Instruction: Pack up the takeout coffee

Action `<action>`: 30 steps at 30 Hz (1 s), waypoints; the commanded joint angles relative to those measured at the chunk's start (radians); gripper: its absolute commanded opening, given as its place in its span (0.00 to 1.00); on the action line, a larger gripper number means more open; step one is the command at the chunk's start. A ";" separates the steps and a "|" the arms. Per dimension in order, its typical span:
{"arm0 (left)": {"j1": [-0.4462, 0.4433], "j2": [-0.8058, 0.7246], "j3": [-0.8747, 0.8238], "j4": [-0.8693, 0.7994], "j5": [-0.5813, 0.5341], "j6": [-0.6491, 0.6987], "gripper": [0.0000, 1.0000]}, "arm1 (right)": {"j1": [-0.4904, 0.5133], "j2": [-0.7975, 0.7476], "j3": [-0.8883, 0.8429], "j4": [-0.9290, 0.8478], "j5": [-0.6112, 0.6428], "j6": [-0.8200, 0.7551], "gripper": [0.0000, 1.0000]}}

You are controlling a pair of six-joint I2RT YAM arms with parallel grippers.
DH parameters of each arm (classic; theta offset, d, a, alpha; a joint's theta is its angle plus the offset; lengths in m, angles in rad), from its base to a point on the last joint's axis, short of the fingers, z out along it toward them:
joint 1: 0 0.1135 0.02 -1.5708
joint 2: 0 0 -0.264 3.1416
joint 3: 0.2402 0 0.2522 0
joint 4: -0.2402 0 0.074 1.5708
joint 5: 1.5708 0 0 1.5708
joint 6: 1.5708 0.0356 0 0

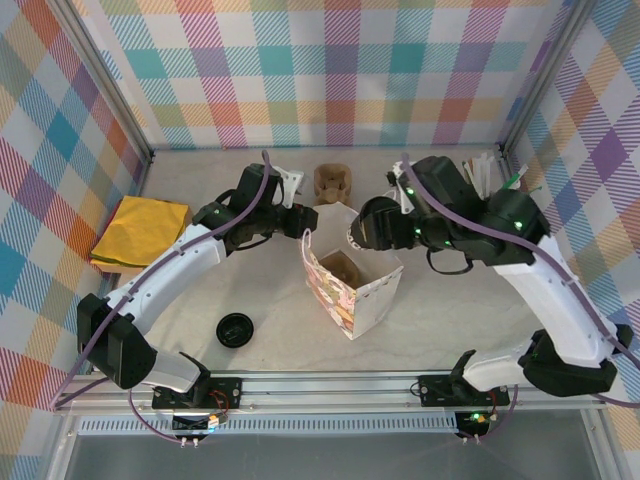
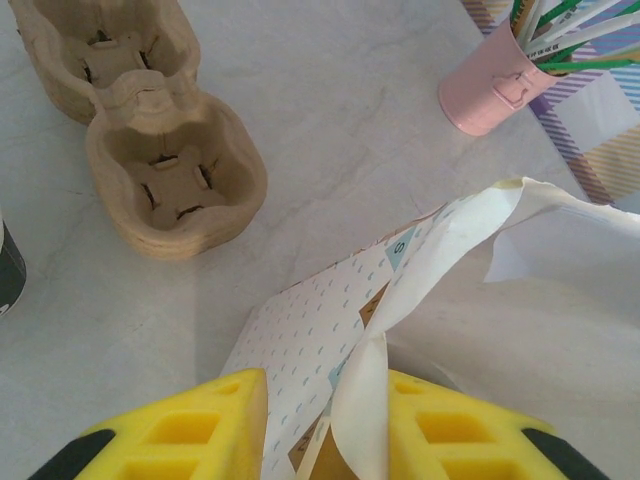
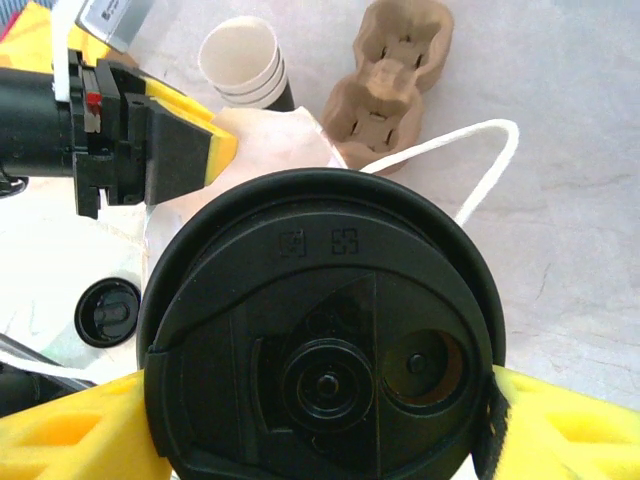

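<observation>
The takeout coffee [image 3: 325, 350] fills the lower part of the right wrist view, its round black lid facing the camera. My right gripper [image 3: 320, 425] is shut on it, a yellow finger on each side. From above, the coffee [image 1: 374, 226] hangs just over the right rim of the open patterned paper bag [image 1: 352, 290]. My left gripper [image 2: 328, 430] is shut on the bag's rim [image 2: 370, 350], the white paper pinched between its yellow fingers [image 2: 190, 430]. From above, the left gripper [image 1: 305, 224] is at the bag's back left corner.
A brown pulp cup carrier lies behind the bag, and another sits inside it [image 1: 340, 268]. A loose black lid [image 1: 235, 329] lies front left. A yellow cloth [image 1: 140, 230] is at far left. A pink holder of straws [image 2: 495, 85] stands back right. Stacked white cups [image 3: 245, 65] stand beside the carrier.
</observation>
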 commanded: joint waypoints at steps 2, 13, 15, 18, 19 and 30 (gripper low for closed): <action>-0.005 0.011 0.027 -0.028 -0.034 0.006 0.32 | 0.008 -0.066 0.015 -0.035 0.074 0.016 0.70; -0.005 0.007 0.026 -0.034 -0.072 -0.001 0.31 | 0.006 -0.195 -0.079 -0.112 0.206 0.073 0.70; -0.005 0.004 0.022 -0.031 -0.079 -0.004 0.31 | 0.006 -0.207 -0.099 -0.131 0.236 0.086 0.70; -0.005 0.001 0.019 -0.032 -0.090 -0.005 0.31 | 0.002 -0.224 -0.143 -0.148 0.280 0.102 0.70; -0.005 -0.001 0.018 -0.032 -0.098 -0.007 0.31 | -0.001 -0.228 -0.160 -0.151 0.287 0.106 0.70; -0.004 -0.063 0.000 -0.084 -0.293 -0.021 0.30 | -0.132 -0.254 -0.410 -0.069 0.217 0.114 0.71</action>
